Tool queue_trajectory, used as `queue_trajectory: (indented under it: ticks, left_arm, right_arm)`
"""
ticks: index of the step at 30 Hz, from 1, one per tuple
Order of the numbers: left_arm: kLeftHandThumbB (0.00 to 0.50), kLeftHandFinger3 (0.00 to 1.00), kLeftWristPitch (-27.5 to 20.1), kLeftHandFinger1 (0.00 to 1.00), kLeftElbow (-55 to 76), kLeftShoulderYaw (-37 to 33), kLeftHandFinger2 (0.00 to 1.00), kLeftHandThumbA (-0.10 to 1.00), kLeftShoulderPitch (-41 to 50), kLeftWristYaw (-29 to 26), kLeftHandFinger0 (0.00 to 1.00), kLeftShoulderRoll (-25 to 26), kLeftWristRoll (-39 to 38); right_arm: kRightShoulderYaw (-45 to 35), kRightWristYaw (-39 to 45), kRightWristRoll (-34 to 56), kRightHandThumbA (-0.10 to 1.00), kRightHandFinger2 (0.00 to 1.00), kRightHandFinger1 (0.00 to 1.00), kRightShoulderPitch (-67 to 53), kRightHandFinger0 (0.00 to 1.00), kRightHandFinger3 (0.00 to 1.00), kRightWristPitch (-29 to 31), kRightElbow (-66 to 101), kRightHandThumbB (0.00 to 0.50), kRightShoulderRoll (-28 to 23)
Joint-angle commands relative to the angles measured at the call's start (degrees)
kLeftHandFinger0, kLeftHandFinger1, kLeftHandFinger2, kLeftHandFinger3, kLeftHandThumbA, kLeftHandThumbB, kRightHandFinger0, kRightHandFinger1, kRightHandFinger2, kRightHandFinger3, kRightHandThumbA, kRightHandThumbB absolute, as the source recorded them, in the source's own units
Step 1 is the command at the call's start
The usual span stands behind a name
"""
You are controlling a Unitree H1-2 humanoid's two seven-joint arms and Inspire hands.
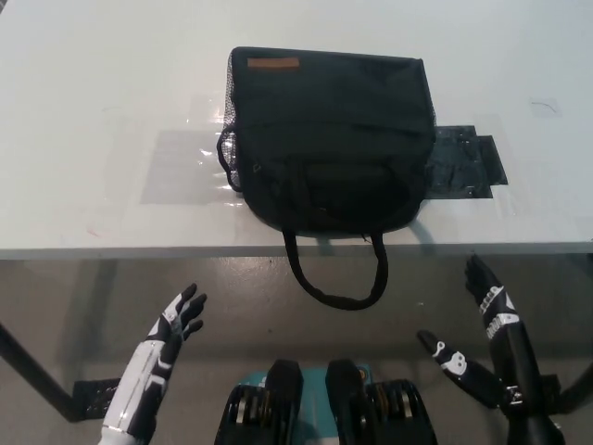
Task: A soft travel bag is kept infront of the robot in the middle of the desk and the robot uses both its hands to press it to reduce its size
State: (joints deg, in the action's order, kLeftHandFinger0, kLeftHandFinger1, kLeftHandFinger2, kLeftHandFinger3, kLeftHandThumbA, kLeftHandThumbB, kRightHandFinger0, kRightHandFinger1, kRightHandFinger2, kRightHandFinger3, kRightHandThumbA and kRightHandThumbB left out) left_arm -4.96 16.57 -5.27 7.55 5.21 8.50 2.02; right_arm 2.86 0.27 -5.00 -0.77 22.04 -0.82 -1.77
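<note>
The travel bag (331,139) lies on the bench (111,111) ahead of and between both robot hands — long axis crosswise. Left robot hand (174,320) and right robot hand (486,297), fingers spread and empty, hang below the bench edge — about equally far.

— Where is the left hand (176,320)?
— Low at the lower left of the head view, at the end of a white forearm that rises from the bottom edge and leans up and to the right. Its dark fingers (192,298) are spread apart and point upward, gripping nothing.
— And the right hand (486,311)?
— At the lower right, on a black arm that climbs from the bottom right corner. Its fingers are extended upward, with the thumb stuck out well to the side toward the middle. It is empty too.
— How do they sit against each other?
— Well apart, at about the same height, both raised with palms roughly facing inward.
</note>
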Motion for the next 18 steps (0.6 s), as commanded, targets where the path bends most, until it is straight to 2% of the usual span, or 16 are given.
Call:
queue_trajectory:
  ticks: [1, 3, 4, 5, 7, 9, 11, 14, 15, 18]
  left_arm:
    - [0.323, 1.0, -10.2, 1.0, 6.1, -0.8, 1.0, 1.0, -0.1, 1.3, 1.0, 2.0, 4.1]
    - [0.353, 1.0, -12.7, 1.0, 8.4, -0.2, 1.0, 1.0, -2.1, -0.7, 1.0, 2.6, 12.4]
    - [0.378, 1.0, -12.4, 1.0, 9.9, 0.3, 1.0, 1.0, -3.8, -1.1, 1.0, 2.8, 15.3]
    - [0.388, 1.0, -11.4, 1.0, 11.1, 0.6, 1.0, 1.0, -5.3, -0.8, 1.0, 3.0, 16.1]
    - [0.389, 1.0, -10.0, 1.0, 12.7, 1.4, 1.0, 1.0, -8.6, -0.7, 1.0, 3.4, 17.7]
    - [0.38, 1.0, -6.9, 1.0, 14.8, 2.1, 1.0, 1.0, -11.4, -0.2, 1.0, 3.4, 17.2]
    - [0.396, 1.0, -1.6, 1.0, 16.8, 2.7, 1.0, 1.0, -15.9, 0.5, 1.0, 2.6, 13.1]
    - [0.408, 1.0, 0.0, 1.0, 16.3, 3.0, 1.0, 1.0, -21.6, 0.8, 1.0, 2.3, 10.0]
    - [0.382, 1.0, 0.2, 1.0, 15.2, 3.0, 1.0, 1.0, -25.8, 0.8, 1.0, 1.8, 7.1]
    - [0.402, 1.0, 4.5, 1.0, 14.4, 3.0, 1.0, 1.0, -31.6, 1.5, 1.0, 1.5, 6.5]
  right_arm:
    - [0.1, -1.4, -9.3, 1.0, 1.0, 1.0, 1.0, 1.0, 1.0, 3.8, 8.5, 0.437, -0.8]
    - [-0.2, -1.4, -13.6, 1.0, 1.0, 1.0, 1.9, 1.0, 1.0, 1.5, 12.4, 0.433, -1.4]
    - [-0.5, -1.0, -16.3, 1.0, 1.0, 1.0, 3.1, 1.0, 1.0, 0.7, 14.6, 0.425, -2.2]
    - [-0.9, -1.3, -18.5, 1.0, 1.0, 1.0, 4.5, 1.0, 1.0, 1.6, 15.7, 0.4, -2.8]
    - [-1.3, -1.0, -18.8, 1.0, 1.0, 1.0, 7.4, 1.0, 1.0, 1.1, 17.2, 0.424, -3.5]
    - [-1.3, -0.3, -17.9, 1.0, 1.0, 1.0, 10.4, 1.0, 1.0, -0.5, 18.9, 0.441, -3.8]
    - [-1.6, -0.1, -15.3, 1.0, 1.0, 1.0, 14.5, 1.0, 1.0, -3.0, 19.5, 0.454, -3.7]
    - [-1.4, 0.5, -10.7, 1.0, 1.0, 1.0, 18.6, 1.0, 1.0, -5.9, 19.9, 0.449, -3.1]
    - [-1.3, 1.1, -10.5, 1.0, 1.0, 1.0, 20.8, 1.0, 1.0, -8.6, 20.8, 0.447, -2.8]
    - [-1.2, 1.2, -10.2, 1.0, 1.0, 1.0, 24.3, 1.0, 1.0, -12.0, 21.3, 0.415, -1.8]
